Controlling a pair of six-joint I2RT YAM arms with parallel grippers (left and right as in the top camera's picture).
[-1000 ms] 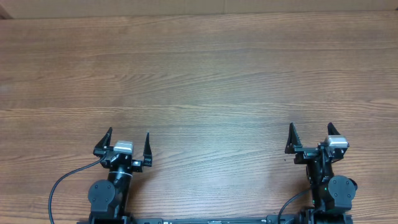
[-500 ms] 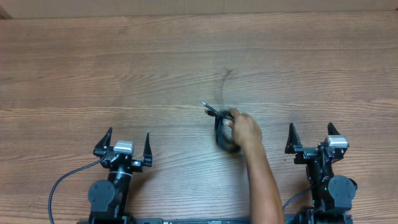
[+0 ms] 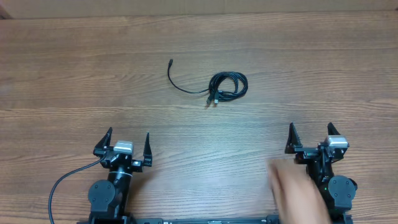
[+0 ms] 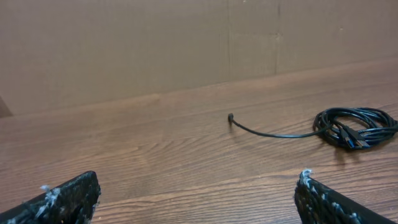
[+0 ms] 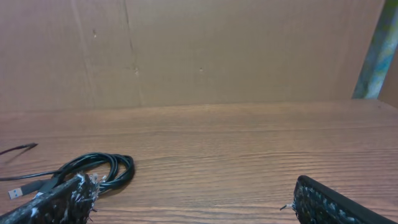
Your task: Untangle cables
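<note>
**Overhead.** The cables (image 3: 228,86) lie on the table (image 3: 74,74), in its far half and a little right of the middle, well apart from both grippers. Most of the cord is wound into a small loose coil. One tail runs out of it to the left and curves up to a small plug (image 3: 170,62). Two short ends stick out at the coil's lower left. The left gripper (image 3: 129,134) sits at the near edge with its jaws spread wide and nothing between them. The right gripper (image 3: 310,127) sits at the near edge on the other side, likewise spread and holding nothing. A blurred hand (image 3: 297,190) shows at the bottom right, partly overlapping the right arm and far from the cables.

**Left wrist.** The two fingers (image 4: 59,200) stand in the lower corners, far apart, with only bare wood between them. Beyond them the coil lies flat near the picture's right edge. The long tail leaves the coil to the left and ends in the small plug near the middle. A brown cardboard wall (image 4: 124,50) closes off the table's far side.

**Right wrist.** Here too the fingers stand wide apart in the lower corners and grasp nothing. The coil lies at the left, its near part hidden behind the finger on that side. A silvery tip (image 5: 17,191) lies on the wood at the left edge, just in front of the coil. A thin cord end shows farther back at the same edge. The cardboard wall fills the background.
</note>
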